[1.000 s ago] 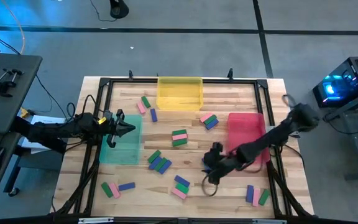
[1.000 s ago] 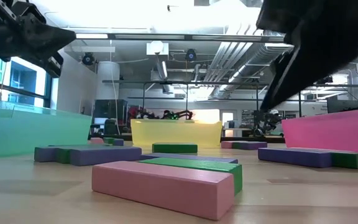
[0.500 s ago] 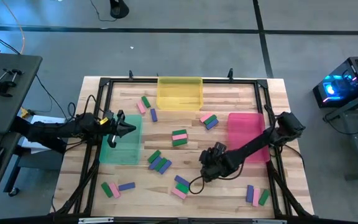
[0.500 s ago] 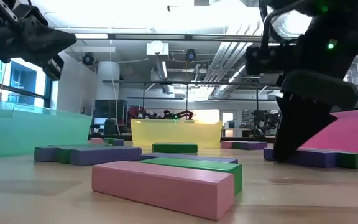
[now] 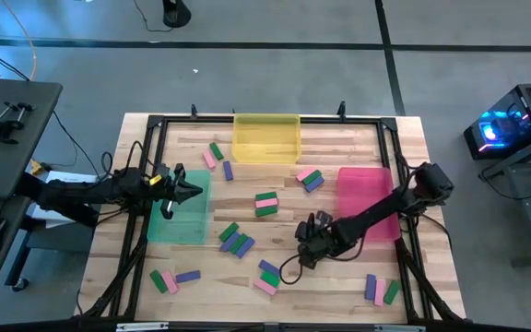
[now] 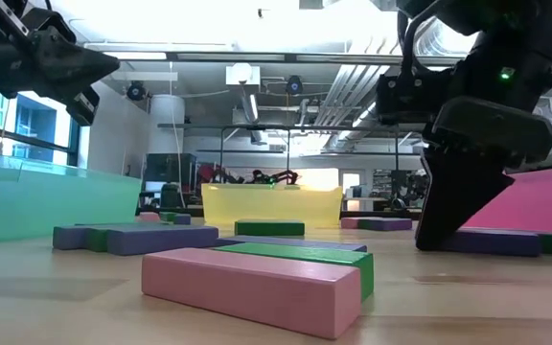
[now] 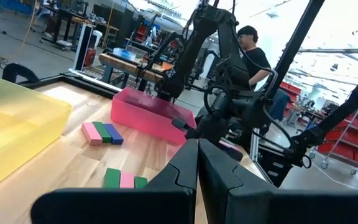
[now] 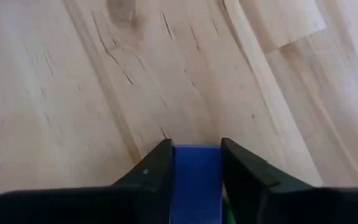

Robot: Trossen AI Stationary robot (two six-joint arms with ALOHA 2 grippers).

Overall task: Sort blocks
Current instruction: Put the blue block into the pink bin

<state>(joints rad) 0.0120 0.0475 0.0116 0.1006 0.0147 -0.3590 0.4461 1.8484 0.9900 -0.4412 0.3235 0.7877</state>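
Observation:
Small pink, green and blue-purple blocks lie in little groups on the wooden table, such as one group mid-table and another near the front. My right gripper is down at the table, left of the pink tray. In the right wrist view its fingers press both sides of a blue block that lies on the wood. A green sliver shows beside that block. My left gripper hangs shut over the green tray, holding nothing.
A yellow tray stands at the back middle. More blocks lie at the back left, front left and front right. A black frame rims the table. A person stands beyond the table.
My right gripper has come down to the table, and its fingers have closed in on the blue block. The left arm has not moved.

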